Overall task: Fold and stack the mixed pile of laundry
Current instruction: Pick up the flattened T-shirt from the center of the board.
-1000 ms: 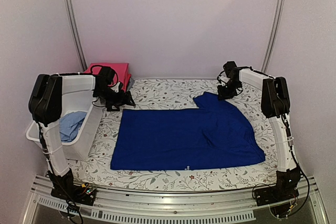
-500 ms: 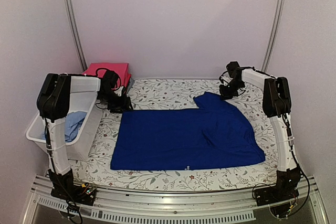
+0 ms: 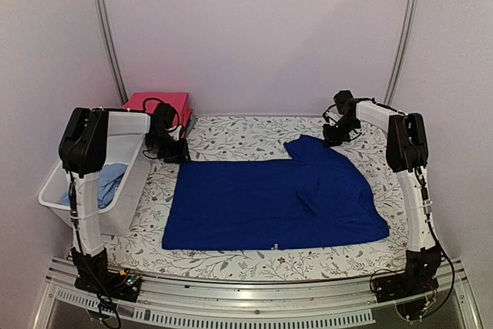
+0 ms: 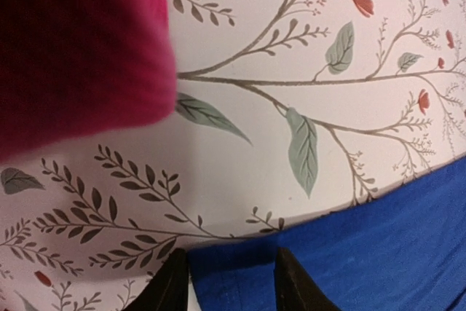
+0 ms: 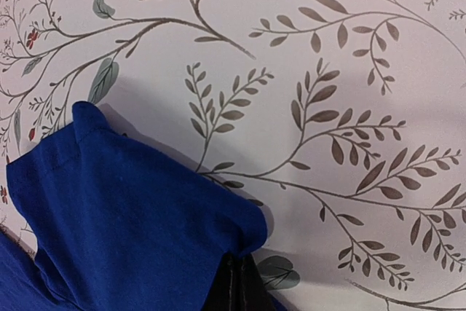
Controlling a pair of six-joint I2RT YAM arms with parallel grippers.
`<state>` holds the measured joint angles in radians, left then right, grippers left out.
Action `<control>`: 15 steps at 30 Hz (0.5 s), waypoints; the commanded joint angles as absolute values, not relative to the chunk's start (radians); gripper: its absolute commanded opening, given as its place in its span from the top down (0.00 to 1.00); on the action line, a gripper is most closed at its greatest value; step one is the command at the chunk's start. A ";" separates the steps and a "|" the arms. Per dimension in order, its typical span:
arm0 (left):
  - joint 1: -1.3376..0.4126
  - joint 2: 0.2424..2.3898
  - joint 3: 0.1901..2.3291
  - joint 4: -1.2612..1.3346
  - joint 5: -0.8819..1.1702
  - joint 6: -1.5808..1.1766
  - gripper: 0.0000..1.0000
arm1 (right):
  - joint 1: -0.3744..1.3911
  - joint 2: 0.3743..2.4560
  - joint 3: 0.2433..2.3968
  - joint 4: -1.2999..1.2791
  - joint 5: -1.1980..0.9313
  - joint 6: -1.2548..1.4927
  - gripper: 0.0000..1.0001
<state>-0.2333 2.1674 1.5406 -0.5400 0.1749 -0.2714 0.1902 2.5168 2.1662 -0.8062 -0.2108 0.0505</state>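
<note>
Two grippers work at the far side of the tabletop [image 3: 239,135], which is covered in a white sheet printed with leafy sprigs. At the left, the left gripper [image 4: 230,267] hangs low with its dark fingers [image 4: 173,285] spread apart, and the far-left corner of a royal-blue cloth garment [image 3: 269,202] lies in the gap between them; nothing is pinched, and whether the fingers touch the cloth cannot be told. At the right, the right gripper [image 5: 234,276] has its fingers pressed together on a raised fold at the garment's far-right part, where the cloth bunches into a rounded hump above the printed sheet. From those two ends the royal-blue garment spreads flat across the middle of the tabletop toward the near edge, its left part a neat rectangle and its right part wider, with a curved border and a few creases. Just beyond the left gripper, in the far-left corner, lies a folded pink-red cloth garment [image 3: 162,103]. Along the left edge stands a white slotted plastic basket [image 3: 132,173], with a crumpled pale-blue cloth garment [image 3: 108,182] inside it.
</note>
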 commanded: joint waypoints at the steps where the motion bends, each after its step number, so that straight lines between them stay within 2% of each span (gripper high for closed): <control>1: -0.223 2.212 1.562 -0.545 0.182 -0.277 0.64 | 0.178 2.490 2.166 -0.810 -0.229 0.064 1.00; 7: -0.224 2.227 1.576 -0.536 0.193 -0.285 0.78 | 0.174 2.490 2.173 -0.803 -0.234 0.070 1.00; 13: -0.224 2.216 1.611 -0.532 0.203 -0.285 1.00 | 0.162 2.481 2.220 -0.805 -0.253 0.082 1.00; 15: -0.224 2.202 1.617 -0.532 0.201 -0.287 1.00 | 0.160 2.469 2.229 -0.803 -0.270 0.091 1.00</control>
